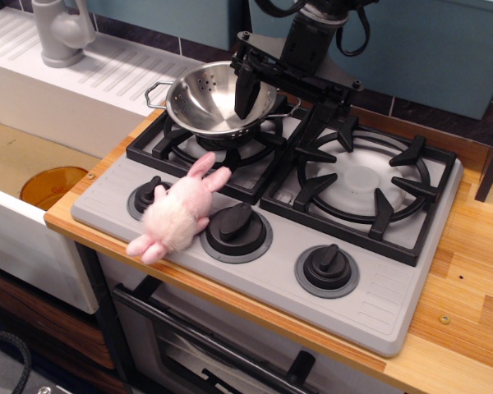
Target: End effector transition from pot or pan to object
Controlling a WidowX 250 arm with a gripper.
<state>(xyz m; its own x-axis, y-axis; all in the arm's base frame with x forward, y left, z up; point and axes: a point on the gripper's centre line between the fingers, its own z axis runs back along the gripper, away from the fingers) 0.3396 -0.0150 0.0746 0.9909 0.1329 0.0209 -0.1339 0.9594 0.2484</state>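
A shiny steel colander-like bowl [205, 98] with small holes and wire loop handles sits on the left rear burner grate. My black gripper [292, 97] hangs over the bowl's right rim. One dark finger [246, 89] reaches down inside the bowl and the other stands well to the right, outside it. The jaws are wide apart and hold nothing. A small fluffy pink plush bunny [179, 215] lies on the grey front panel of the stove, front left of the gripper, between the left and middle knobs, ears pointing toward the burner.
Three black knobs [236, 228] line the stove's front panel. The right burner grate [363, 176] is bare. A sink with an orange dish [53, 185] and a grey faucet [62, 29] lie to the left. The wooden counter [468, 271] extends right.
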